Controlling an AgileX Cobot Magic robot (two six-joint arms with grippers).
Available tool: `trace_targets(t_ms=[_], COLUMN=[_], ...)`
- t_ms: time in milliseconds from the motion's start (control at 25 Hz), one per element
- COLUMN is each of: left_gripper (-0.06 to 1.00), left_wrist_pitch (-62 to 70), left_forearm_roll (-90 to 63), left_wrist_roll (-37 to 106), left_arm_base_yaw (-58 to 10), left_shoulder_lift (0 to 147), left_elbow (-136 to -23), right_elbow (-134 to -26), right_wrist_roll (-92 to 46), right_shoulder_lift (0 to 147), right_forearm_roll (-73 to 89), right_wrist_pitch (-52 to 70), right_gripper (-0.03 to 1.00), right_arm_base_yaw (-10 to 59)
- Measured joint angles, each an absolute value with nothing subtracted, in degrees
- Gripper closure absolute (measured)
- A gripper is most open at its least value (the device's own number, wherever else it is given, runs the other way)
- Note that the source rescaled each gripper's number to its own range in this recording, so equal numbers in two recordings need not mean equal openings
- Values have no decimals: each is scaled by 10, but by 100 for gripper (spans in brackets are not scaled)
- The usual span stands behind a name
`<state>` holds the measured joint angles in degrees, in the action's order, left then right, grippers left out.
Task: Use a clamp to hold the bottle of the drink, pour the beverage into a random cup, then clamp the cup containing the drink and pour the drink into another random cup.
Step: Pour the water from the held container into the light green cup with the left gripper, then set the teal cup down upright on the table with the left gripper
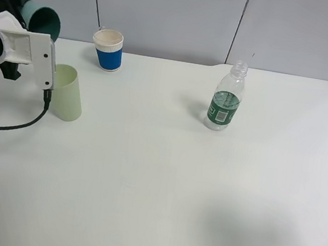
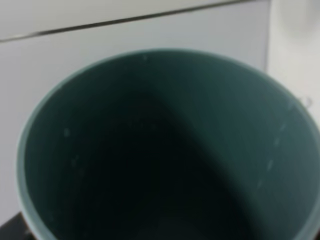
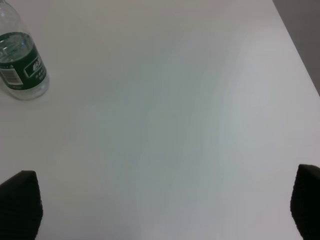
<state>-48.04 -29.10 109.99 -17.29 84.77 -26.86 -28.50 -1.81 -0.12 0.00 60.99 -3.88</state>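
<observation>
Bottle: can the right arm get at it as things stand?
Probably yes. The right gripper is open and empty, and the bottle stands upright, alone on bare table, with nothing between them.

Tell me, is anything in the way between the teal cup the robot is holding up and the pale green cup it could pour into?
Nothing visible is. The teal cup is lifted and tipped in the left gripper, with the pale green cup just below it on the table. The paper cup and the bottle stand off to the side.
</observation>
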Motion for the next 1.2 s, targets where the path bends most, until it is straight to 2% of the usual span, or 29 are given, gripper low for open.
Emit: trace_targets(t_ms=[360, 520, 880, 1200], left_gripper=[91, 91, 91, 91], left_wrist_pitch=[-477, -481, -485, -486], left_forearm_roll=[-254, -197, 23, 283], left_wrist_roll=[854, 692, 317, 11], left_arm_base_yaw=[-173, -173, -173, -173], left_shoulder_lift=[836, 815, 802, 802], left_elbow=[-269, -269, -269, -269], right_elbow=[-285, -285, -285, -285], right_wrist_roll=[-18, -18, -18, -18], right_shoulder_lift=[-1, -1, -1, -1], right_forearm_roll=[0, 0, 0, 0], right_wrist_pitch=[610, 610, 610, 610], right_gripper=[-3, -3, -3, -3], right_arm_base_yaw=[-39, -39, -39, -39])
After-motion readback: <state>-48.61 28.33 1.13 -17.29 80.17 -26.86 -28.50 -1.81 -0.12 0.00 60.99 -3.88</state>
